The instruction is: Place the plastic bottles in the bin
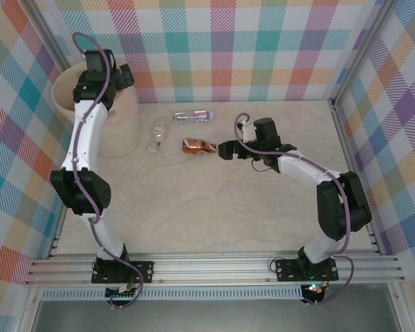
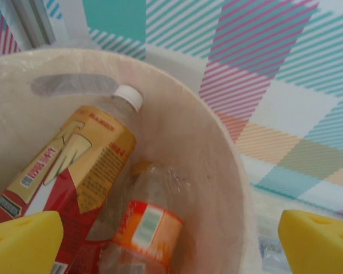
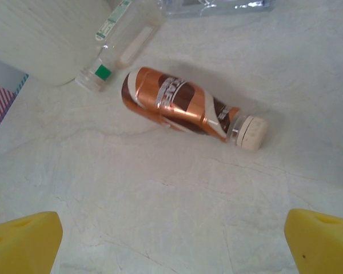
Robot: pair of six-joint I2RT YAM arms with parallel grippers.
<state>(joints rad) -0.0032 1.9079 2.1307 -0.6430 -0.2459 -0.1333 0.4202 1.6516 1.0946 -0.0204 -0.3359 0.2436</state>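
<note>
While the right hand (image 3: 171, 245) gapes wide, the brown bottle (image 3: 177, 108) lies just ahead of it

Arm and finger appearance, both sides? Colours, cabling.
Both alike: the left arm and right arm have white links, black joints and black base plates. A lilac cable loops along each. The finger pads are bright yellow in both wrist views.

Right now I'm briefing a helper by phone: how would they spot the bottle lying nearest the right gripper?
Find the tall pale bin at the far left of the table. Three bottles lie to its right, and the brown bottle is nearest the right gripper. It alone wears a shiny copper-brown wrap; the other two bottles are clear.
</note>
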